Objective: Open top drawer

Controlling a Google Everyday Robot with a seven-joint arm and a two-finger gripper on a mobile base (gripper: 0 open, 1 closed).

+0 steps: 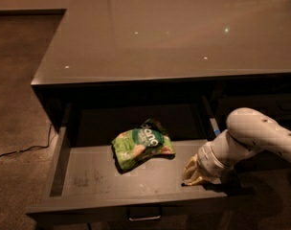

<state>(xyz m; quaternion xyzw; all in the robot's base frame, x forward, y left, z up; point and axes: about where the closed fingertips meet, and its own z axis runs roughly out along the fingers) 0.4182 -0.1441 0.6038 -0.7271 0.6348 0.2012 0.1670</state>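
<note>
The top drawer (pixel 88 176) stands pulled far out from under the dark counter, its lighter grey scuffed floor showing. Its front edge runs along the bottom of the view, with the small rectangular pull handle (pixel 144 214) at its centre. My gripper (pixel 193 174) sits at the drawer's front right corner, just inside the front panel, at the end of the white arm that comes in from the right. A crumpled green snack bag (pixel 140 146) lies in the middle of the drawer, to the left of the gripper and apart from it.
The glossy dark counter top (pixel 174 32) spans the upper view. The right-hand drawer stack (pixel 260 99) sits behind the arm. A thin cable (pixel 21 152) trails on the brown floor at the left.
</note>
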